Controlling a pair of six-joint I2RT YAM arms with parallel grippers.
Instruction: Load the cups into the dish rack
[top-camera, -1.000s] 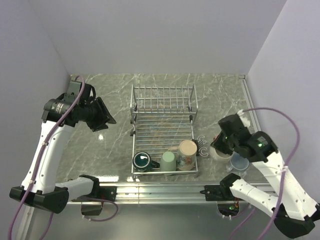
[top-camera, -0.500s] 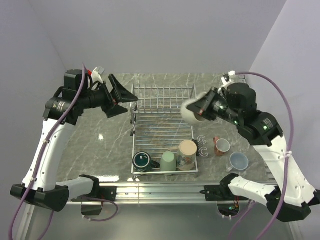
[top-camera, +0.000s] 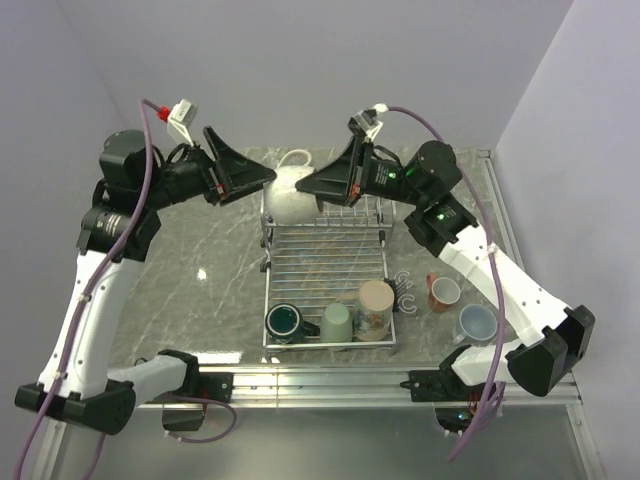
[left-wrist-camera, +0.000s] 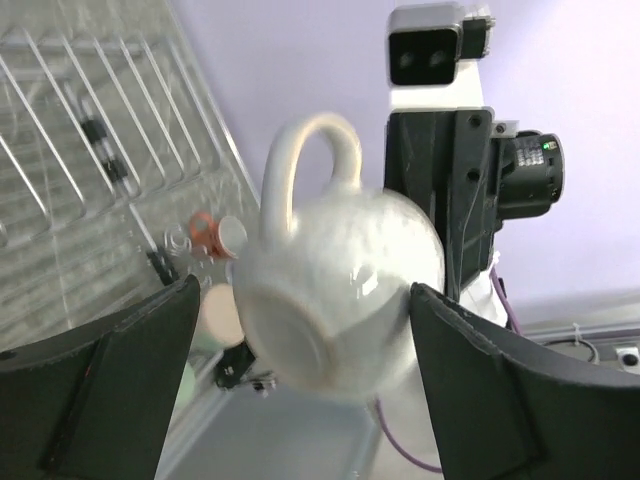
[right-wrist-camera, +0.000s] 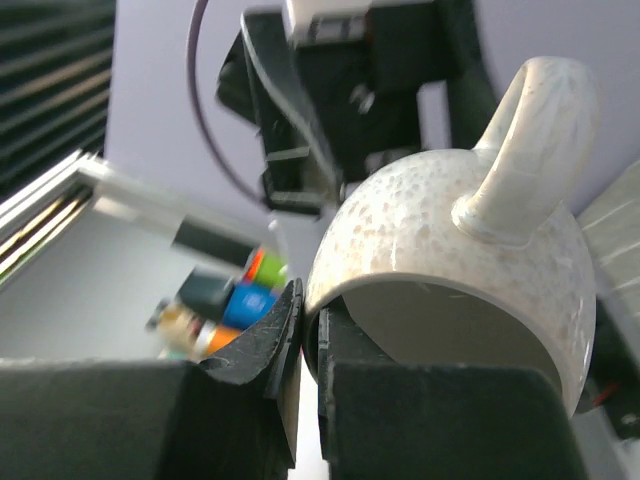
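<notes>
The cream-white mug (top-camera: 288, 200) hangs in the air above the back of the silver dish rack (top-camera: 325, 262). My right gripper (top-camera: 305, 187) is shut on its rim (right-wrist-camera: 330, 300), one finger inside and one outside; the mug (right-wrist-camera: 450, 230) has its handle up. My left gripper (top-camera: 262, 183) is open, its fingers flanking the mug's base (left-wrist-camera: 335, 300) from the other side. The dark teal cup (top-camera: 285, 321), light green cup (top-camera: 336, 322) and tan cup (top-camera: 375, 305) sit along the rack's near edge. The salmon-red cup (top-camera: 443, 292) and pale blue cup (top-camera: 478, 322) stand on the table to the right.
The rack's upright slotted section (top-camera: 328, 195) lies right under the two grippers. The rack wires (left-wrist-camera: 80, 190) and the salmon-red cup (left-wrist-camera: 205, 228) show behind the mug in the left wrist view. Walls close in the marble table (top-camera: 200, 270) at back and sides.
My right arm lifted the cream-white mug from the table at right and carried it left over the rack's back. My left arm swung right, and its open fingers now flank the mug.
</notes>
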